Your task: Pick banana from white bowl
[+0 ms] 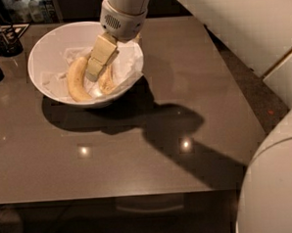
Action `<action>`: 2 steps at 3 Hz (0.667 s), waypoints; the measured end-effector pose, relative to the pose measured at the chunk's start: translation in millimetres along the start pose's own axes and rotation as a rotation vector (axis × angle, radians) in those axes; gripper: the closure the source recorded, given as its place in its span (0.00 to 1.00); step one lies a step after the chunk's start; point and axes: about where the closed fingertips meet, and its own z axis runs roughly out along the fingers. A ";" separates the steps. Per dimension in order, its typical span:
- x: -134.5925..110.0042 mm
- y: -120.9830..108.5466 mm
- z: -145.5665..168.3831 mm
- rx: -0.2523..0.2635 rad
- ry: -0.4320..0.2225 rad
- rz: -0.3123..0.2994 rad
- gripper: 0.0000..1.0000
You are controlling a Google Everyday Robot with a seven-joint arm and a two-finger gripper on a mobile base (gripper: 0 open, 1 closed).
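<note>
Gripper (93,73) is low inside white bowl (44,50), between two bananas; fingers apart. Bruised banana (106,83) lies just beside it on crumpled paper (127,60). Best to centre over its middle, avoid cleaner banana (77,82), and lift straight up out of the bowl.

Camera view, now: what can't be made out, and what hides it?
The bruised banana in the white bowl: upper part behind the claw, which hangs in the bowl beside the yellower banana.
Whether the claw touches either banana: unreadable.
The dark items at the left edge of the table: cut by the frame, too dim to name.
The table's near right corner: hidden by the robot's white body.
</note>
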 end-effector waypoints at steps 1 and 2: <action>-0.3 0.3 0.9 -0.001 0.002 0.000 0.00; -7.3 -1.4 10.0 -0.011 -0.021 0.005 0.00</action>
